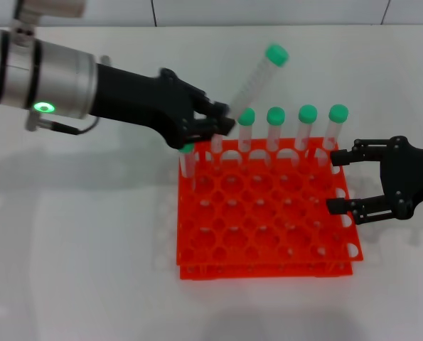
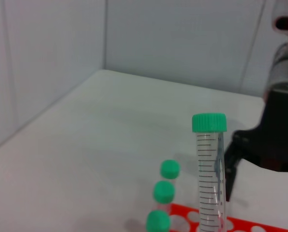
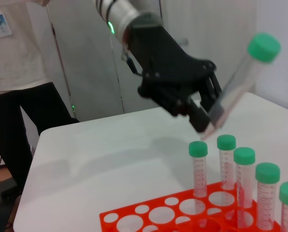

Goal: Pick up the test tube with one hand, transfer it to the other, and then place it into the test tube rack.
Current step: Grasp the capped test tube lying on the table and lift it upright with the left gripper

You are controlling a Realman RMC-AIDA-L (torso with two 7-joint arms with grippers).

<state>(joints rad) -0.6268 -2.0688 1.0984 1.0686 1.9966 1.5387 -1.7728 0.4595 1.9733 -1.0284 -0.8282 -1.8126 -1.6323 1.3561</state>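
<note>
My left gripper (image 1: 222, 121), on the arm with the green light, is shut on the lower end of a clear test tube (image 1: 255, 79). The tube tilts up and to the right, with its green cap on top, above the back left of the orange-red rack (image 1: 197, 264). The held tube also shows in the left wrist view (image 2: 209, 174) and in the right wrist view (image 3: 239, 83), as does the left gripper (image 3: 207, 115). My right gripper (image 1: 339, 181) is open and empty at the rack's right edge, level with its back rows.
Several green-capped tubes (image 1: 276, 128) stand in the rack's back row, and one more (image 1: 188, 160) stands at its left edge. A person (image 3: 18, 82) stands near the table's front left corner. The white table (image 1: 76, 249) spreads around the rack.
</note>
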